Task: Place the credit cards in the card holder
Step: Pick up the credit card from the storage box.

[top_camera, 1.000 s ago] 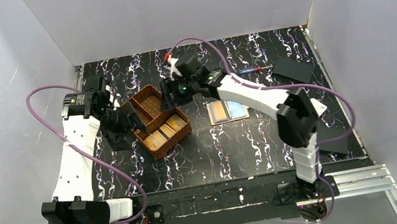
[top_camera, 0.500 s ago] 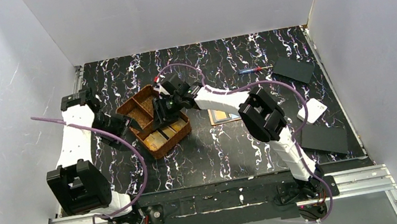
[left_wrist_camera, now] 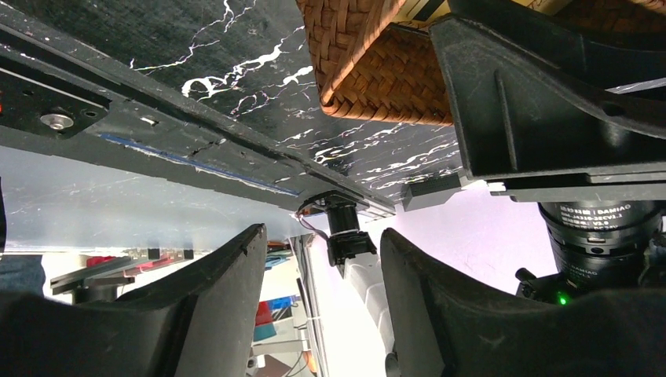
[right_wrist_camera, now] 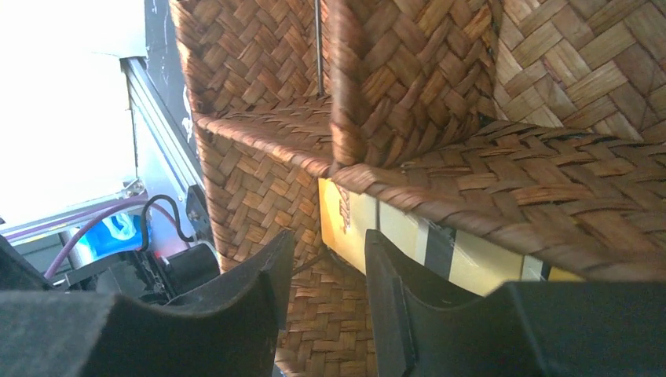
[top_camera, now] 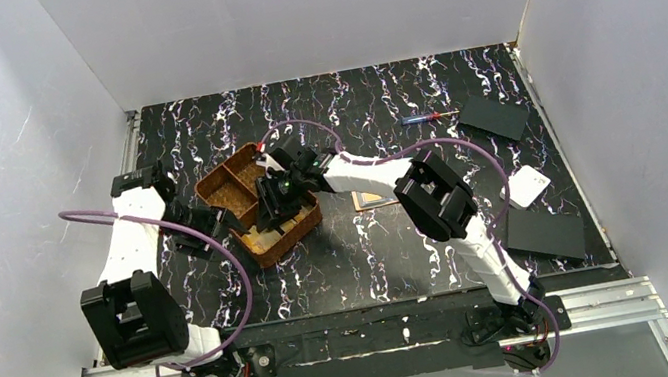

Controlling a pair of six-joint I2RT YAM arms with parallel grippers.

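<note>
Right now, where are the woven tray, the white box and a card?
woven tray (top_camera: 227, 189): top view, bare compartment floor.
white box (top_camera: 525, 186): top view, its middle.
yellow card (right_wrist_camera: 349, 217): right wrist view, its left end.

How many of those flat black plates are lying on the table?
2 show clearly: one black plate in the far right corner, the other by the right edge, nearer than the white box. Others may be hidden.

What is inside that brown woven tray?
A tan card with a black stripe shows in the near compartment of the brown woven tray. The right gripper covers the rest there.
</note>
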